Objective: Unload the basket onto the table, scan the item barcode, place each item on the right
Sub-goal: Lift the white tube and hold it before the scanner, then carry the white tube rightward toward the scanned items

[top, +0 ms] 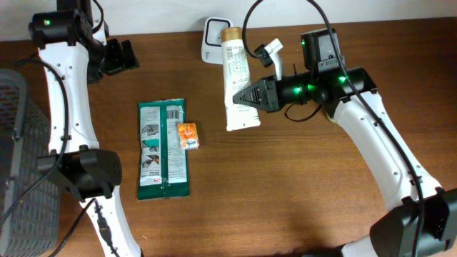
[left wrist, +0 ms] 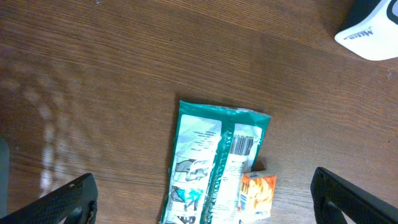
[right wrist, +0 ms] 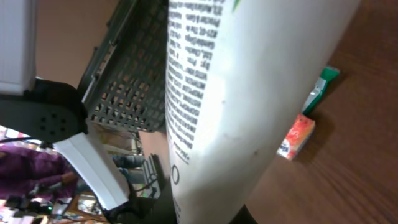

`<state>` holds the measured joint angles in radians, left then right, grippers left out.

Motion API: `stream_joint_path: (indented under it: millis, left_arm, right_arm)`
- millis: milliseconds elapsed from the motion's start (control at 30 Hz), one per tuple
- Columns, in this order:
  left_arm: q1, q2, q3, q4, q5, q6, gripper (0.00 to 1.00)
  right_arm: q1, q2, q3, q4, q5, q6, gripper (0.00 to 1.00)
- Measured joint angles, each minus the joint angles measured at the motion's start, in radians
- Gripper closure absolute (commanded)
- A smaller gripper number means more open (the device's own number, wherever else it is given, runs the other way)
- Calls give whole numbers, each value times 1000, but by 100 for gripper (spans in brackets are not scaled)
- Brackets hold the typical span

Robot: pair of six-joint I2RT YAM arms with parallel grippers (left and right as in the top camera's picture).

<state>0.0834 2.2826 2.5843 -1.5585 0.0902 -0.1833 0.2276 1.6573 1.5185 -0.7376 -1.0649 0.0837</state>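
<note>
My right gripper (top: 251, 96) is shut on a white tube (top: 236, 80) with a tan cap, held just above the table. The tube's cap end lies close to the white barcode scanner (top: 213, 37) at the far edge. In the right wrist view the tube (right wrist: 249, 81) fills the frame, its printed text side showing, and my right gripper (right wrist: 208, 214) is mostly hidden behind it. My left gripper (top: 121, 57) hangs open at the far left, holding nothing. In the left wrist view my left gripper (left wrist: 205, 205) frames the green packet (left wrist: 208, 165) far below.
A green packet (top: 163, 148) lies left of centre with a small orange box (top: 188, 135) on its right edge. A grey mesh basket (top: 18, 164) stands at the left table edge. The scanner's corner (left wrist: 372, 34) shows in the left wrist view.
</note>
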Motion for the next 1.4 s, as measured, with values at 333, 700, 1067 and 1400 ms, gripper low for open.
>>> stream_joint_path:
  millis: [333, 700, 1067, 1400]
  left_arm:
    - [0, 0, 0, 0, 0, 0, 1]
    - [0, 1, 0, 1, 0, 0, 1]
    - [0, 1, 0, 0, 0, 0, 1]
    - [0, 1, 0, -1, 0, 0, 1]
  right_arm:
    - [113, 251, 748, -433, 478, -57, 96]
    - [212, 886, 956, 58, 1542, -433, 96]
    - [217, 1011, 956, 135, 1671, -558, 96]
    - [209, 818, 957, -258, 1459, -332, 96]
